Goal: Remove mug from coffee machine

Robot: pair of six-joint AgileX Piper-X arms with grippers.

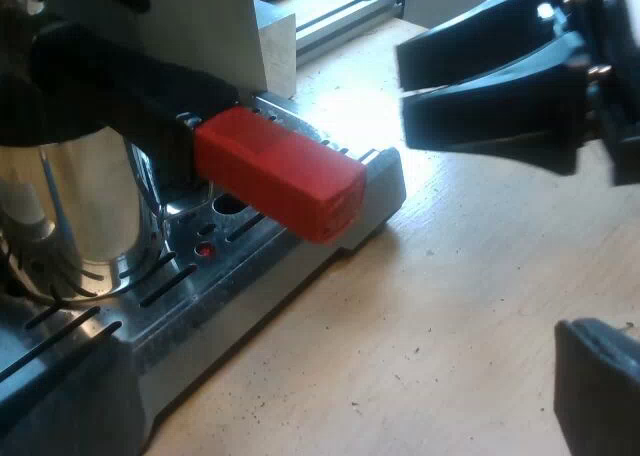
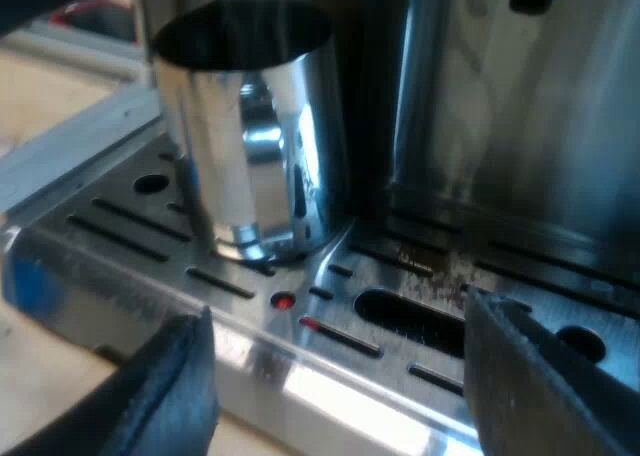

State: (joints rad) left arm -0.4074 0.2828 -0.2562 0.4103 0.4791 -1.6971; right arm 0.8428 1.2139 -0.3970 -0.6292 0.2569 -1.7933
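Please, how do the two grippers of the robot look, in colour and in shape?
Both are plain black. The left gripper has thick fingers that narrow toward blunt tips and carry a slight sheen. The right gripper has broad fingers with rounded edges. No markings or labels are visible on either.

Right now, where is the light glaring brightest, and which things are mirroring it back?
Left wrist view: glare whitens the wooden table beside the drip tray; the red handle end shades the tray beneath. Right wrist view: the mug mirrors its surroundings, and a bright streak runs along the tray's front edge.
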